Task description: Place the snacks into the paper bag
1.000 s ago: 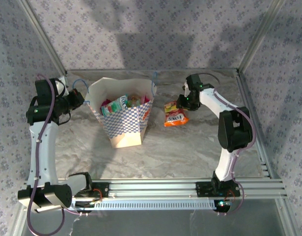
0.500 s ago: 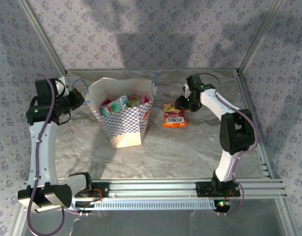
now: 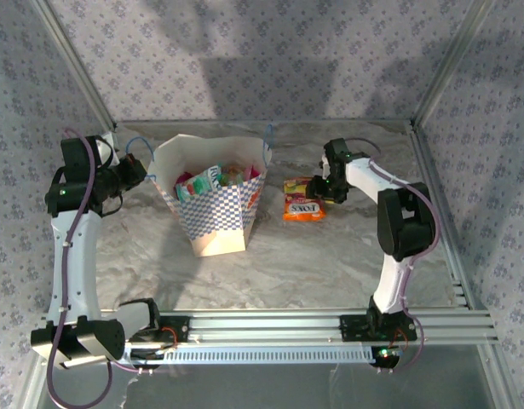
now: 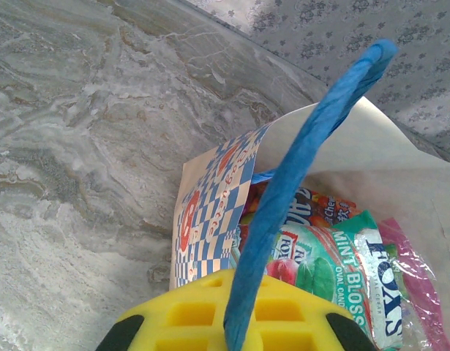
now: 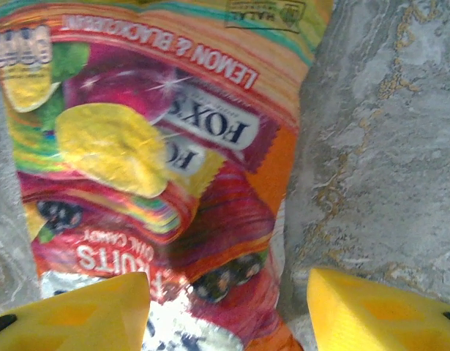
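The cream paper bag (image 3: 217,223) with a blue-and-white checkered band stands upright left of centre. My left gripper (image 3: 135,173) is shut on its blue cord handle (image 4: 305,157), which runs down between the yellow pads (image 4: 188,314). Inside the bag lie a teal-white packet (image 4: 342,267), a pink-edged packet (image 4: 415,281) and others. An orange packet (image 3: 302,204) lies flat on the table right of the bag, with a lemon printed on it. My right gripper (image 5: 228,292) is open, low over the packet's near end, with the left fingertip over it and the right one just off its edge.
The marble-patterned tabletop (image 3: 330,264) is walled by a metal frame post (image 3: 432,94) and patterned panels on three sides. The aluminium rail (image 3: 330,322) with both arm bases runs along the near edge.
The orange packet has turned from tilted to square and slid slightly left. My right gripper has shifted a little towards the near edge and down beside it. The left arm and bag have not moved.
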